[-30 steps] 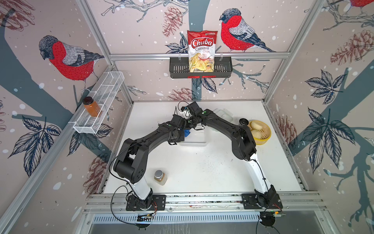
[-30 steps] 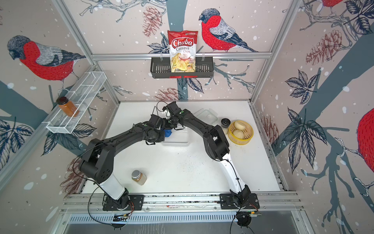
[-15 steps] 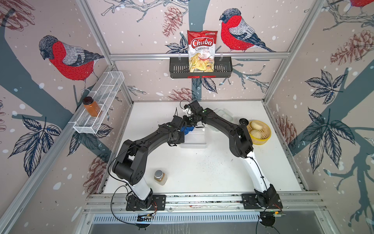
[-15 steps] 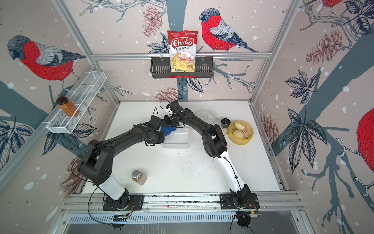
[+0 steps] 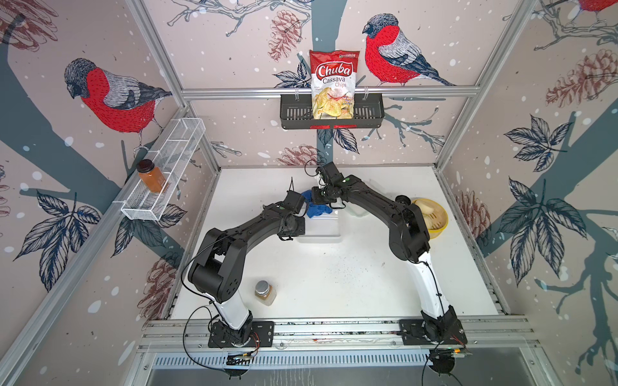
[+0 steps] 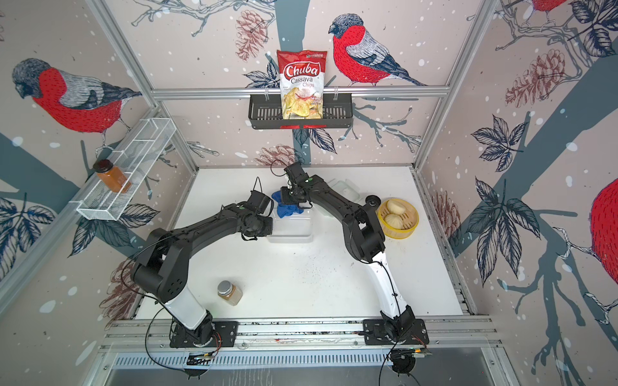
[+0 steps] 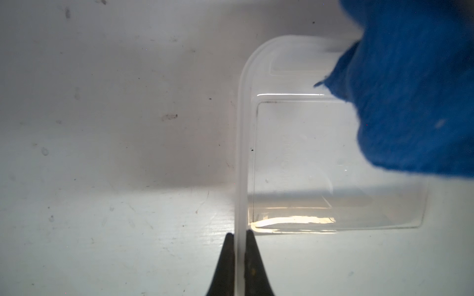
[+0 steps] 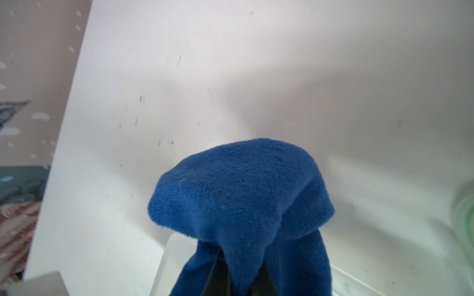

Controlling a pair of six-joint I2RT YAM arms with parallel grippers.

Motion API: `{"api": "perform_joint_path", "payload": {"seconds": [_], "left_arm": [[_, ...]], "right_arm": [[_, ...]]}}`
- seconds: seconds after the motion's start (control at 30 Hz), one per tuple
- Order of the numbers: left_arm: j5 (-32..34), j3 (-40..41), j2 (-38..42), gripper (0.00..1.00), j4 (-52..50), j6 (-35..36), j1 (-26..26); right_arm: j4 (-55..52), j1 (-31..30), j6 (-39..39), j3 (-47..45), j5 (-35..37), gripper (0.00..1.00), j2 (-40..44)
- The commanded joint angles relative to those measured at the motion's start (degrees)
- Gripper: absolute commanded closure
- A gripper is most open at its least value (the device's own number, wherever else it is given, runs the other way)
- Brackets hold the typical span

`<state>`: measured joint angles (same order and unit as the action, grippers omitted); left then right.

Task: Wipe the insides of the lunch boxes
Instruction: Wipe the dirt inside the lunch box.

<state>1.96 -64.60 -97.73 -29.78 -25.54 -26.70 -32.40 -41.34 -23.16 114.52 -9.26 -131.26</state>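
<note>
Over far rim of lunch box: right claw clenched on blue cloth, interior just below, nearward; left claw pinching side rim.

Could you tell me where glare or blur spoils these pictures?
Left wrist view: bright glare streak on the lunch box floor, blue cloth blurred up close. Right wrist view: cloth fairly sharp, background soft and streaked. Both top views: sharp, evenly lit.

We see the blue cloth draped over the right gripper, hiding its fingertips; beside them, a green shape too blurred to name.
</note>
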Motion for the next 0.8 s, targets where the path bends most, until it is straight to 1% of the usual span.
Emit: {"api": "perform_joint_path", "payload": {"seconds": [0.0, 0.13, 0.2, 0.33, 0.47, 0.53, 0.6, 0.7, 0.77], "left_arm": [[0.94, -0.79, -0.47, 1.00, -0.10, -0.24, 0.02], [0.86, -0.84, -0.68, 1.00, -0.10, -0.22, 0.03], [0.89, -0.79, -0.77, 1.00, -0.10, -0.30, 0.04], [1.12, -0.82, -0.65, 1.00, -0.36, -0.27, 0.07], [1.19, -0.89, -0.47, 1.00, -0.37, -0.15, 0.06], [1.10, -0.80, -0.42, 1.00, -0.28, -0.26, -0.01], [1.06, -0.90, -0.43, 1.00, -0.36, -0.22, 0.01], [1.25, -0.94, -0.09, 1.00, -0.63, -0.39, 0.02], [1.32, -0.86, 0.39, 1.00, -0.66, -0.45, 0.04]], "right_arm": [[-1.01, -0.13, 2.81, -7.16, 7.32, 1.00, 4.63], [3.50, 3.67, 0.98, -18.92, 7.15, 1.00, 12.19], [4.98, 5.55, 0.57, -22.70, 6.96, 1.00, 15.15], [4.57, 7.07, 1.30, -26.44, 9.40, 1.00, 19.20], [4.00, 6.92, 1.36, -27.81, 11.17, 1.00, 22.34], [4.43, 5.31, 1.55, -27.67, 11.45, 1.00, 24.04], [3.45, 1.66, 2.13, -25.39, 13.46, 1.00, 24.11], [0.66, -4.45, 3.03, -19.42, 15.54, 1.00, 21.01], [0.48, -6.49, 2.85, -17.43, 14.09, 1.00, 18.12]]}}
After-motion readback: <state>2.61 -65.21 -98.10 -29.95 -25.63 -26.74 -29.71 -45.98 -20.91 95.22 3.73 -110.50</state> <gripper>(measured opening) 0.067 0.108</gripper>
